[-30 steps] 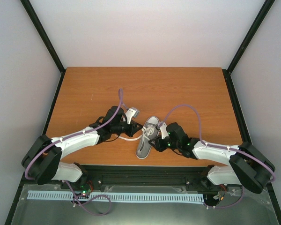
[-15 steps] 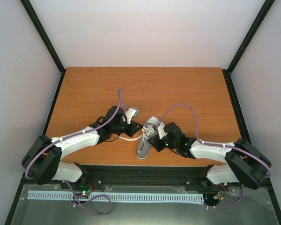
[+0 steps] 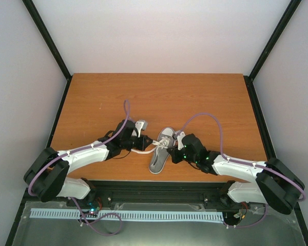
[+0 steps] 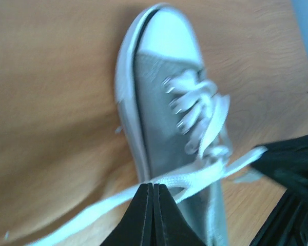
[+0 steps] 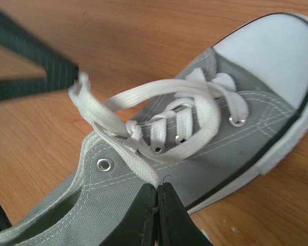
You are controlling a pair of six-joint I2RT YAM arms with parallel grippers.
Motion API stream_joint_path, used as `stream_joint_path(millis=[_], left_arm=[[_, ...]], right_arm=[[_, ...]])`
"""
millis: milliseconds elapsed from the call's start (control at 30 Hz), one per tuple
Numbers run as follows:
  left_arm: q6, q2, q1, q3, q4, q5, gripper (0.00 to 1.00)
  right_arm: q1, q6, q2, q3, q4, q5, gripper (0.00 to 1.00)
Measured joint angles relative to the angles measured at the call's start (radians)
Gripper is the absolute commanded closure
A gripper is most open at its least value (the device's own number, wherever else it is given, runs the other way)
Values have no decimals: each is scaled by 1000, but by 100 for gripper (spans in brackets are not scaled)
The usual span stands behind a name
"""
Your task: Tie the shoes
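Sneaker [image 3: 158,160] lies sole-down near the front edge of the wooden surface [image 3: 205,97], between my two arms, white toe cap [image 5: 267,48] pointing away from the bases. Single shoe, grey canvas, low cut. My read: light, and soft everywhere except the rubber sole rim [image 5: 269,160]. The upper will fold if squeezed, and the whole shoe will likely skate over the smooth wood if I haul on the laces [image 5: 164,92] without an opposing pull. Left pincer [image 4: 154,188] comes in from the shoe's left side, fingers pressed together, a white strand running across its tips; the right wrist view shows that pincer with a bight of lace pinched at its end. Right pincer [image 5: 157,190] is closed too, nipped on the strand that drops from the knot toward its camera. The laces themselves look flat, woven, limp and long. I judge they grip each other well enough but could slide out of a shallow pinch, so take them across the width and close to the crossing, not out at the loose tails. Half-knot [image 5: 131,129] sits over the tongue, with one large loop arcing over it from the left pincer's tip. Top eyelet [image 5: 104,164] is unthreaded. No bow yet.
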Motion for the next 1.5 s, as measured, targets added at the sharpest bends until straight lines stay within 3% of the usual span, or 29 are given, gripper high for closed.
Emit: stream_joint_path(millis=[167, 433, 600, 700, 933, 1167, 1500], left_arm=[[-98, 0, 0, -84, -26, 1, 98], [-108, -8, 0, -97, -69, 69, 70], [-52, -106, 0, -35, -223, 0, 47], [-14, -162, 0, 39, -270, -50, 40], [63, -44, 0, 188, -259, -19, 39], [180, 193, 3, 285, -231, 105, 57], [260, 339, 66, 341, -187, 286, 57]], right_arm=[[-31, 44, -40, 0, -49, 12, 97], [-42, 57, -4, 10, -72, -38, 97], [-42, 46, 0, 10, -72, -105, 97], [-43, 35, 0, 9, -72, -146, 97], [-43, 14, 40, 7, -72, -212, 97], [-43, 12, 47, -13, -55, -225, 97], [-43, 17, 24, -34, -48, -219, 97]])
